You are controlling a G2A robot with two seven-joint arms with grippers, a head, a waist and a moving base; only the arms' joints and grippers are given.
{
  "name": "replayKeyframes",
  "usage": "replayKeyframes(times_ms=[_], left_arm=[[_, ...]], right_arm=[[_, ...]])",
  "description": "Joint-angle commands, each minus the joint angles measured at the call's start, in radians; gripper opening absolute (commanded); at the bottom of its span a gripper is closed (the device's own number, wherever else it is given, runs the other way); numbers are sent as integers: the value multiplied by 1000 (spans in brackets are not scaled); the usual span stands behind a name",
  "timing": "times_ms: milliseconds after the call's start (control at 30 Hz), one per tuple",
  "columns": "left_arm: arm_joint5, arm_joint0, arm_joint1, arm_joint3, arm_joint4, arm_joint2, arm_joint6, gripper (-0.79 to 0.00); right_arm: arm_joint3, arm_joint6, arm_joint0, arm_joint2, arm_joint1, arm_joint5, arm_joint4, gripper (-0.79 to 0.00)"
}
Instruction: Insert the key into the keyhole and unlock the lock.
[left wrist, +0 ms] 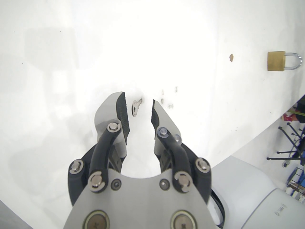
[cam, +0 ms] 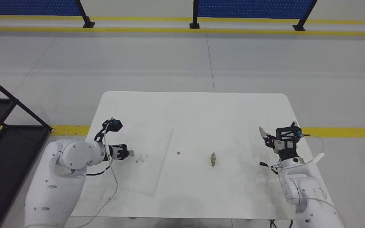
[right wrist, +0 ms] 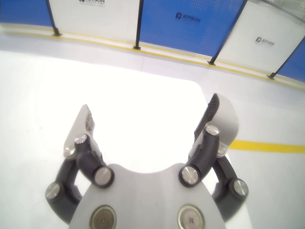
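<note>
Straddling the small silver metal key [left wrist: 135, 108], the left claw [left wrist: 140, 107] stands with jaws apart, well away from the brass padlock [left wrist: 276, 61] with its steel shackle. Smart play here: pinch the key's round head squarely and leave the blade free. The right claw [right wrist: 150, 107] gapes wide on the padlock's far side.

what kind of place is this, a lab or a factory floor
Most likely a fenced robot test cell on an industrial floor: blue and white barrier panels on black posts, yellow floor lines, and a white table on grey flooring.
</note>
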Motion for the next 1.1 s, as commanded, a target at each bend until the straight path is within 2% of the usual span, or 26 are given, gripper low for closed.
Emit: replayKeyframes(times_ms=[0, 200, 333, 400, 567, 800, 933, 1067], left_arm=[[1, -4, 2, 6, -5, 4, 1, -557], [2, -10, 7, 15, -8, 16, -1, -680], [4, -11, 12, 20, -5, 19, -4, -708], [6, -12, 14, 24, -5, 22, -1, -785], [17, -16, 20, -2, 8, 20, 4, -785], [50, 37, 32, -181, 61, -9, -19, -785], [69, 59, 33, -233, -15, -56, 31, -785], [55, 78, 34, -233, -173, -142, 80, -785]], right_arm=[[0, 0, 0, 0, 0, 0, 0, 0], [0, 0, 0, 0, 0, 0, 0, 0], [0, 0, 0, 0, 0, 0, 0, 0], [0, 0, 0, 0, 0, 0, 0, 0], [0, 0, 0, 0, 0, 0, 0, 0], [0, 0, 0, 0, 0, 0, 0, 0], [0, 0, 0, 0, 0, 0, 0, 0], [0, 0, 0, 0, 0, 0, 0, 0]])
